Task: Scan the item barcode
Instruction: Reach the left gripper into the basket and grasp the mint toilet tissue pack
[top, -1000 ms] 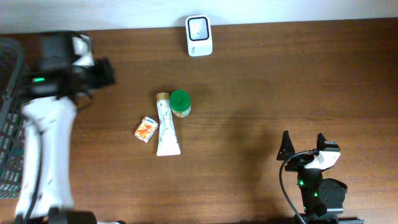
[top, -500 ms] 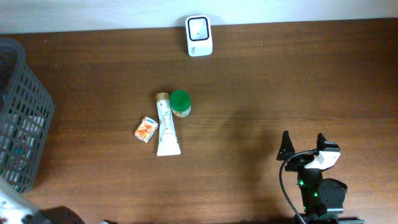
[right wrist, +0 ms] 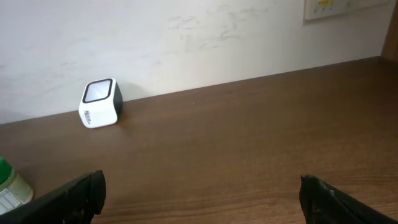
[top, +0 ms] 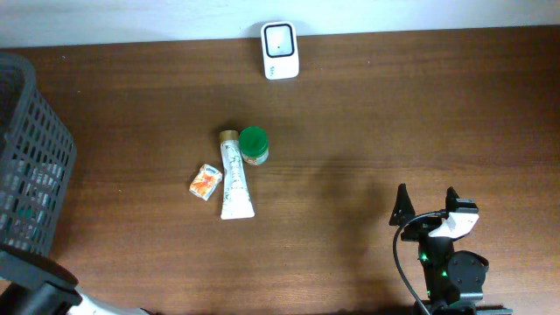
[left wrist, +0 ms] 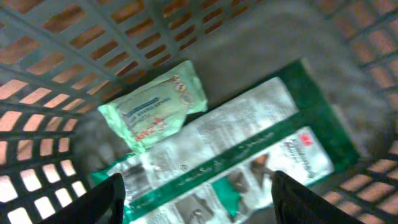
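With the left gripper and right gripper spread empty, the light, soft mid-frame tube is judged best taken near its cap.

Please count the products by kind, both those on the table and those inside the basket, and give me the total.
Tubes: 1, the white tube
Jars: 1, the green-lidded jar
Packets: 3, the small orange packet on the table, plus the pale green packet and the large green-and-white packet in the basket
Total: 5
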Tool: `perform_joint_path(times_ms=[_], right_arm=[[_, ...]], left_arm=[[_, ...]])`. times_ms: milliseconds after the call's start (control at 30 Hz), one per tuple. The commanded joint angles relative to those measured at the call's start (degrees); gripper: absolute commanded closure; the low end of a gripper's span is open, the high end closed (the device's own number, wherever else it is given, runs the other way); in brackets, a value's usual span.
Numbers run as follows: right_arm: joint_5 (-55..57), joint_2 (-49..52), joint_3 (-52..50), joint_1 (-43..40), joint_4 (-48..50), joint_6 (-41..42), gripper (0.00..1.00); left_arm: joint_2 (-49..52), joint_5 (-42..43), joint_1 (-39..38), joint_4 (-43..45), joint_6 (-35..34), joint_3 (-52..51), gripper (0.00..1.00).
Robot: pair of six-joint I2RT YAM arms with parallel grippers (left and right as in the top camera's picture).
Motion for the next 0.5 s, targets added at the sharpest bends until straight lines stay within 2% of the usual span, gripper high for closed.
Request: perform_joint_path(times_ms=[0, 133, 467], right_arm=[[0.48, -0.37, -0.31, -0.33, -0.28, 0.26, 0.02], [0.48, -0.37, -0.31, -0.33, -0.31, 0.26, 0.02], [0.48, -0.37, -0.31, -0.33, -0.28, 0.26, 0.02]], left_arm=[[3.54, -3.87, 0.48, 1.03, 5.18, -0.52, 0.27], [6.32, -3.63, 1.14, 2.56, 8.96, -0.94, 0.28], [10.84, -3.67, 3.87, 3.91, 9.29, -3.56, 0.3]])
